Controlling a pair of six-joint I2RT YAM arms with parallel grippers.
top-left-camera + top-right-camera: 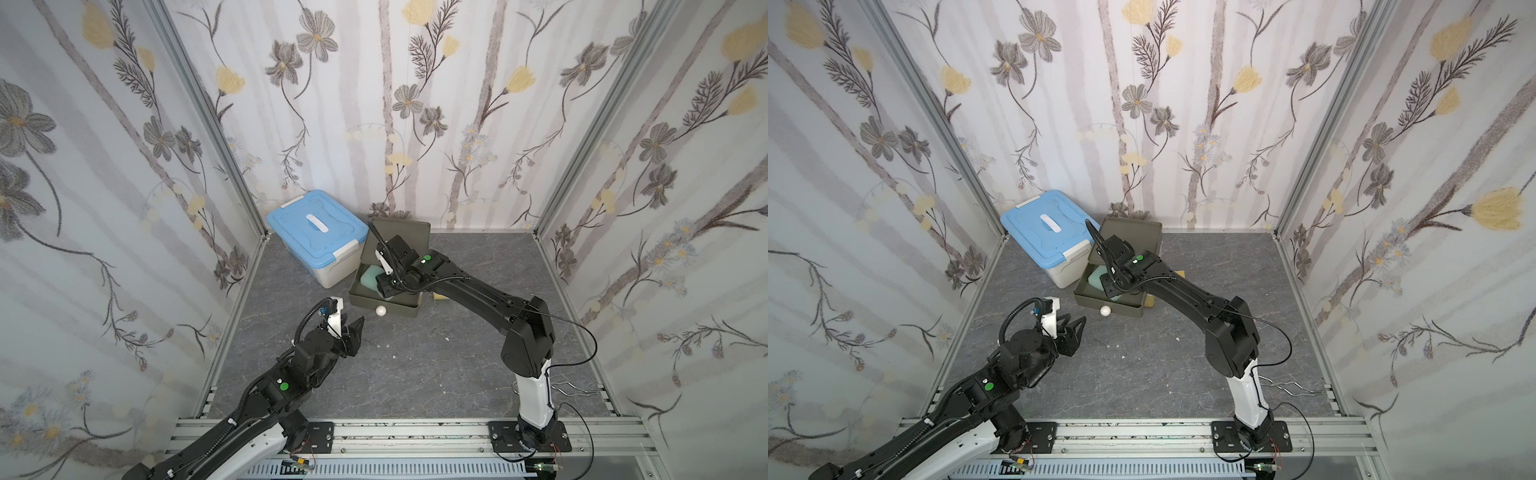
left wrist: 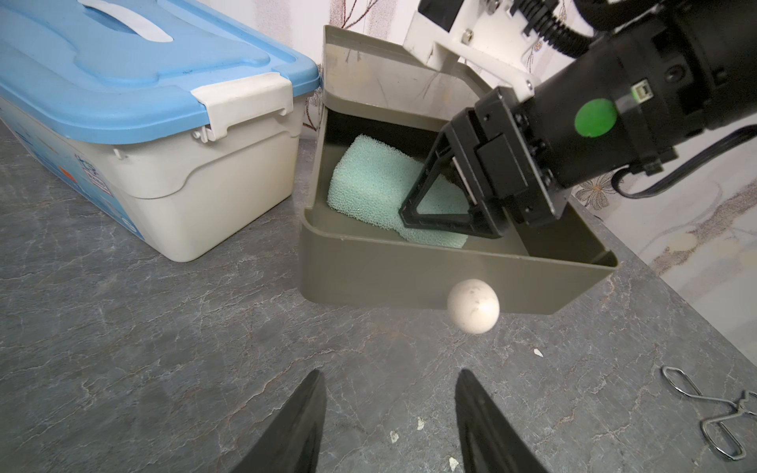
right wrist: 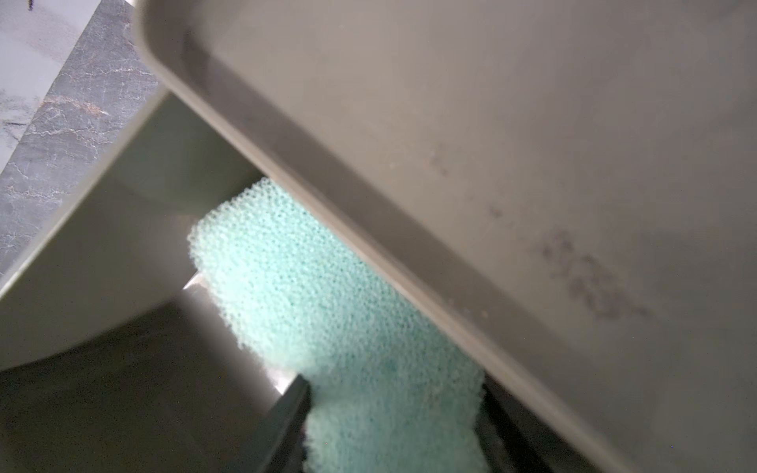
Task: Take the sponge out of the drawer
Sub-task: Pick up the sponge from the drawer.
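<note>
The pale green sponge (image 2: pixel 368 184) lies inside the pulled-out olive drawer (image 2: pixel 409 278), which has a white round knob (image 2: pixel 473 306) on its front. My right gripper (image 3: pixel 395 393) reaches down into the drawer and is shut on the sponge (image 3: pixel 327 307), its fingers pressing in on both sides. In both top views the right gripper (image 1: pixel 384 286) (image 1: pixel 1111 291) hides most of the sponge (image 1: pixel 371 277). My left gripper (image 2: pixel 389 374) hovers over the floor in front of the knob (image 1: pixel 380 310), open and holding nothing.
A white storage box with a blue lid (image 1: pixel 316 232) stands close beside the drawer on its left. The olive cabinet shell (image 1: pixel 403 237) overhangs the drawer's back. A bent wire tool (image 2: pixel 717 417) lies on the grey floor near the right arm's base. White crumbs dot the floor.
</note>
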